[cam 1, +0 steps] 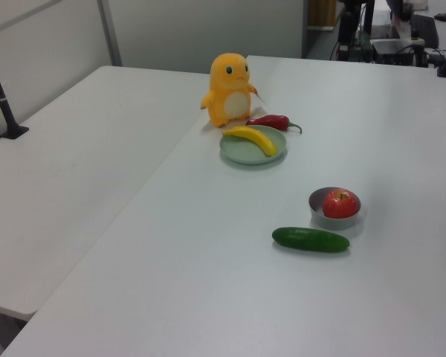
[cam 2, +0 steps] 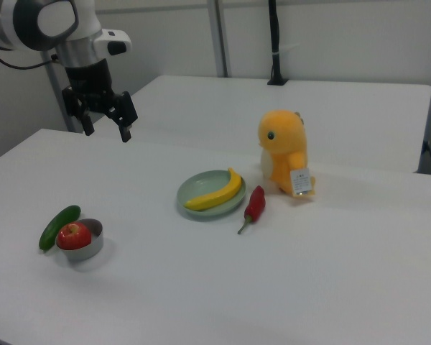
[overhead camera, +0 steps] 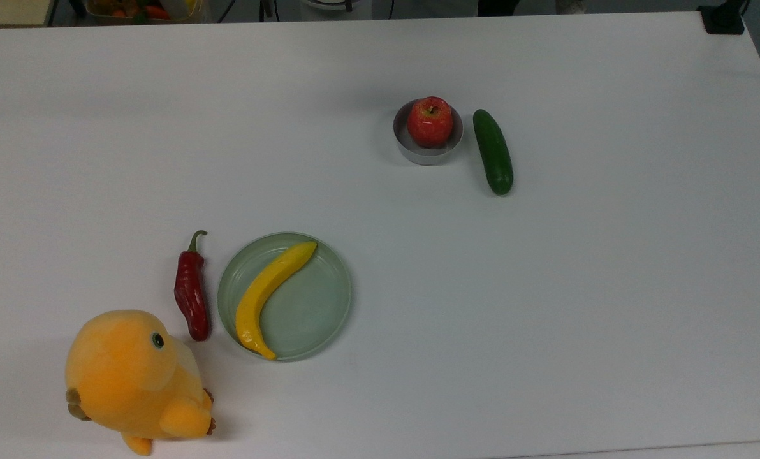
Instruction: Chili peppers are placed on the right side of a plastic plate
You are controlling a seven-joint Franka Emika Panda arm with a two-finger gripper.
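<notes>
On the white bench (overhead camera: 546, 287) in the top view, the chili pepper lies just left of the plastic plate (overhead camera: 316, 306), which holds a banana (overhead camera: 266, 294). Left view: chili (cam 1: 273, 121) behind plate (cam 1: 241, 152). Right view: the gripper (cam 2: 108, 122) is raised, fingers (cam 2: 124, 119) spread, nothing gripped

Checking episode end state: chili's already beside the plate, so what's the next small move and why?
Probably none beyond staying retracted: the chili lies on the table just off the plate's rim, on the right view's right. The end effector hangs open, high and well away, above the table's far side.
</notes>
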